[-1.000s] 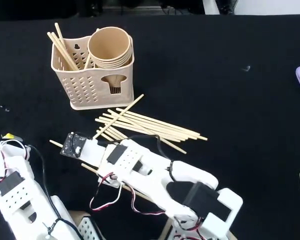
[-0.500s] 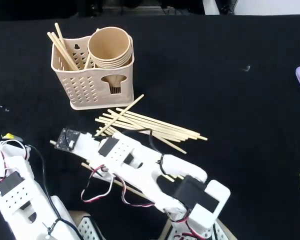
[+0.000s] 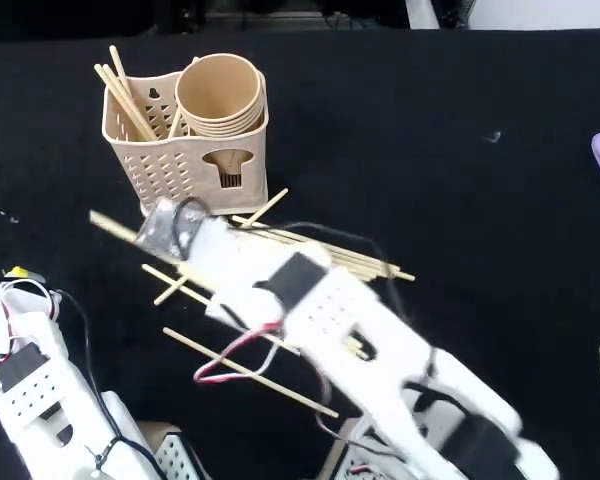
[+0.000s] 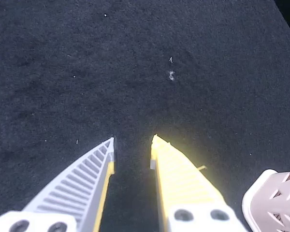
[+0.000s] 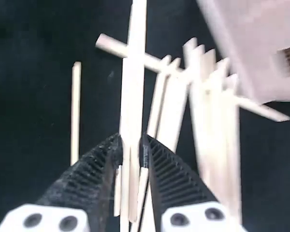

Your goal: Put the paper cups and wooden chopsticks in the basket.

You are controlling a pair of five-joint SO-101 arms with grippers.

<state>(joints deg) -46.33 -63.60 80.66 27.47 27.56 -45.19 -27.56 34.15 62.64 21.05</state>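
Black worktop (image 3: 480, 170) runs wide at 3 o'clock of the basket (image 3: 170, 170); at its 6 — right gripper (image 5: 130, 140) fingers clamped on two pale, slim chopsticks (image 5: 135, 72); left gripper (image 4: 133, 140) fingers apart.

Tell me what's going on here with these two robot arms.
The right gripper is shut on two wooden chopsticks, holding them just in front of the basket. The paper cups already sit stacked in the basket, with a few chopsticks beside them. A pile of chopsticks is left on the table. The left gripper hangs open over bare table, holding nothing.
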